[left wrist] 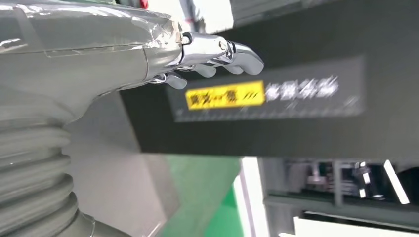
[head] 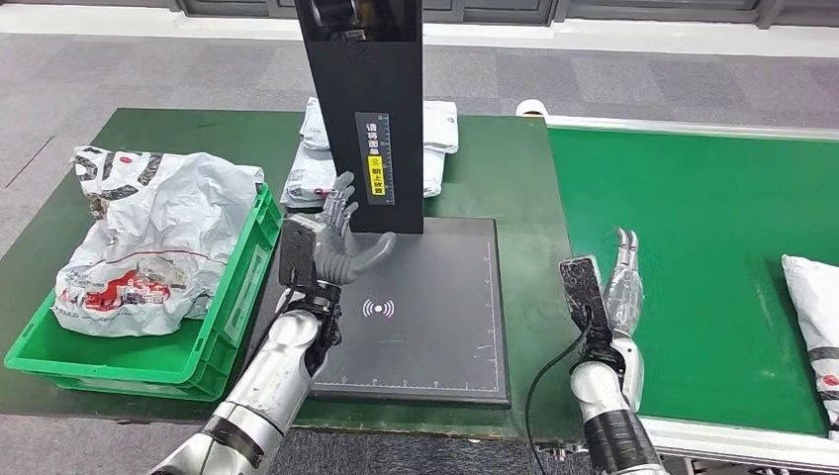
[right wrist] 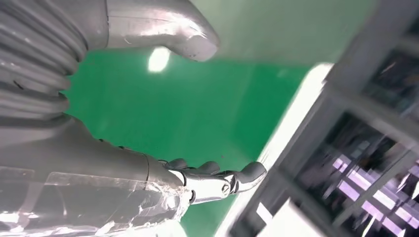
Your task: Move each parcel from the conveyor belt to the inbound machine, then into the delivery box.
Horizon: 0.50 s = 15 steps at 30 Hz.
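In the head view, the left robot hand (head: 341, 237) hangs above the black scanning plate of the inbound machine (head: 416, 307), fingers spread and pointing up, thumb out to the side, holding nothing. Its fingertips lie just in front of the machine's black upright column (head: 361, 99), beside the yellow label (head: 376, 188). To the left of this robot hand sits the green delivery box (head: 213, 327), with a crumpled white parcel (head: 148, 237) with red and black print lying in it. Beyond the hand, behind the column, several white parcels (head: 435, 139) lie stacked on the green counter (head: 198, 139).

The right robot hand (head: 623, 277) is held edge-on over the near edge of the green conveyor belt (head: 693, 228), fingers straight and together, gripping nothing. Well to its right, at the picture's edge, a white parcel on the belt (head: 813, 307) lies flat, apart from the hand.

In the left wrist view, the left robot hand (left wrist: 148, 54) shows its pale back and silver fingers (left wrist: 217, 52), extended and slightly bent, close to the black column (left wrist: 306, 98) near the yellow label (left wrist: 225, 95); the blur makes it hard to say whether they touch it.

In the right wrist view, the right robot hand (right wrist: 148, 177) reaches out with its thumb (right wrist: 163, 29) apart from the dark fingers (right wrist: 227, 180), nothing between them, over the green belt (right wrist: 173, 113) near its pale edge (right wrist: 291, 123).
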Each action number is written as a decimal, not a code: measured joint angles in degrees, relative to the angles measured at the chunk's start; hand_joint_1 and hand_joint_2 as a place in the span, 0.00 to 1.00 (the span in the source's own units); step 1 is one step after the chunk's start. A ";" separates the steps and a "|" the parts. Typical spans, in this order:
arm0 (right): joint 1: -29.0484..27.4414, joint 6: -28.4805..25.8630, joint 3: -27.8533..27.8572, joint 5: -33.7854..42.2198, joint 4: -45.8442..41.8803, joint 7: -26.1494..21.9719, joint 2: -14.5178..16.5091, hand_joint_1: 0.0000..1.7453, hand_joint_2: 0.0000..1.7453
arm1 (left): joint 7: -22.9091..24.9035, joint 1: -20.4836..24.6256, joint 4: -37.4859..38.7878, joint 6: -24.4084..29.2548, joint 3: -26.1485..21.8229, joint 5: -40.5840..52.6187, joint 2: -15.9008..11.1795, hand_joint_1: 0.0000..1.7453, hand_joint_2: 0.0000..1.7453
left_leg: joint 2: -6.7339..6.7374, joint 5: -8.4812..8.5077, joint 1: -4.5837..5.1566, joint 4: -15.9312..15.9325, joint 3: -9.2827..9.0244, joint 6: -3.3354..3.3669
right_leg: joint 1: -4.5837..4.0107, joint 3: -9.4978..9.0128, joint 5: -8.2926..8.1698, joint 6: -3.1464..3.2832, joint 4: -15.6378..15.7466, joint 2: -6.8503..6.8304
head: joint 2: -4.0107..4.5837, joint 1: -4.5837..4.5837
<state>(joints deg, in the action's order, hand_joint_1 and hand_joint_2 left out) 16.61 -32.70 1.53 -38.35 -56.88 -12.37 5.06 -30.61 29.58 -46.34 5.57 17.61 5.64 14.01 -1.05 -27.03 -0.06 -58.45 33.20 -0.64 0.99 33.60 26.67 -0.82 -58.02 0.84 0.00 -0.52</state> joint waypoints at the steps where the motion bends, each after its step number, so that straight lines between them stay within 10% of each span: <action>1: 0.35 -2.05 0.09 -1.47 1.89 0.96 -1.07 0.00 1.00 | -0.20 0.40 1.49 0.62 0.39 0.02 0.31 0.00 1.00 | -0.02 0.00 0.01 -0.01 0.01 0.00 | 0.01 0.00 0.00 0.00 0.00 -0.01 | 0.00 0.00; 15: -0.15 -7.51 15.40 -35.02 13.47 18.62 -10.32 0.00 1.00 | -0.93 2.15 10.38 2.01 1.83 -0.52 1.59 0.00 1.00 | -0.04 -0.06 0.06 -0.01 0.09 0.08 | 0.04 0.10 0.02 -0.02 0.01 -0.04 | 0.00 -0.01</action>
<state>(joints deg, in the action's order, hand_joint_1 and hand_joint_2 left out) 16.45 -40.22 16.93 -73.37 -43.41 6.25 -5.26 -31.54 31.73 -35.97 7.58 19.43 5.11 15.60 -1.09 -27.09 0.00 -58.46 33.29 -0.56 1.03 33.70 26.69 -0.84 -58.02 0.80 0.00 -0.53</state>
